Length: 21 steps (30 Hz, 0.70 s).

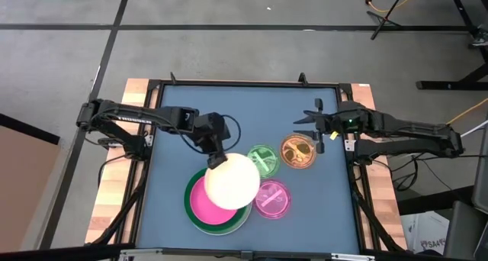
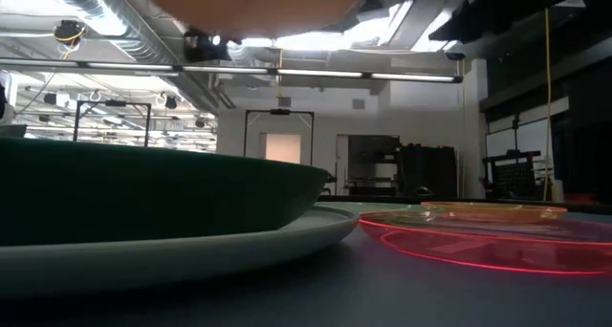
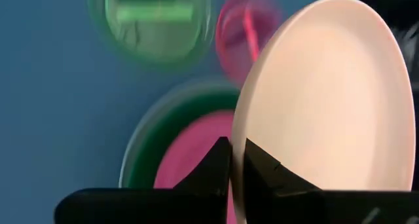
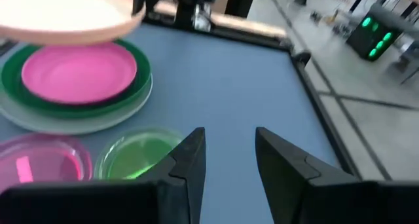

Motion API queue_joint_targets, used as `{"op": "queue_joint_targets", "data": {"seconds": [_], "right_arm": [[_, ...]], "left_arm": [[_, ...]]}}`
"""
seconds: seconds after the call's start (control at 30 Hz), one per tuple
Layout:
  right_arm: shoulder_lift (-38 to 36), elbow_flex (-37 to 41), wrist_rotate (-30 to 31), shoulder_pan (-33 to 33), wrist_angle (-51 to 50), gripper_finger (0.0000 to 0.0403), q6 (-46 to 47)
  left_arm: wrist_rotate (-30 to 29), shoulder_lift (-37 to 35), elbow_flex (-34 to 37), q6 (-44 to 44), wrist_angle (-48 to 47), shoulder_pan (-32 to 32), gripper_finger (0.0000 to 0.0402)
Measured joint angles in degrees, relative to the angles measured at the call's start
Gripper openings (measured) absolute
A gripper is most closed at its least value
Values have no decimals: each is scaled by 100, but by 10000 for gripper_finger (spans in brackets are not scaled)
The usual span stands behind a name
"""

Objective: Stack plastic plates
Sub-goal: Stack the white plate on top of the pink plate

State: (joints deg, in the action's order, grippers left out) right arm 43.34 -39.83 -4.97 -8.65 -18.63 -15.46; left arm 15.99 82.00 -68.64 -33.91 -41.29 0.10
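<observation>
Dark jointed arms, black wedge fingers [image 4: 186, 165]

From above, the cream plate [image 1: 232, 181] covers much of the pink plate [image 1: 200, 202] and the dark green plate [image 1: 192, 215] beneath it, and the white plate [image 1: 229, 224] shows only as a thin rim. At table height the cream plate's underside is cut off by the top edge. The small green plate [image 3: 150, 19] is blurred in the left wrist view.
</observation>
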Motion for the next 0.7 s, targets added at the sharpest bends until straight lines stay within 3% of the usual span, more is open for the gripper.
{"op": "queue_joint_targets", "data": {"seconds": [0.17, 0.33, 0.7], "right_arm": [[3, 2, 0, 1, -437, 124, 0], [3, 4, 1, 0, -735, 124, 2], [3, 7, 101, 1, -814, 124, -2]], "left_arm": [[126, 57, 18, 200, -698, -38, 12], [115, 55, 247, 566, -671, -182, 12], [-88, 57, 1231, 573, 407, -575, 11]]}}
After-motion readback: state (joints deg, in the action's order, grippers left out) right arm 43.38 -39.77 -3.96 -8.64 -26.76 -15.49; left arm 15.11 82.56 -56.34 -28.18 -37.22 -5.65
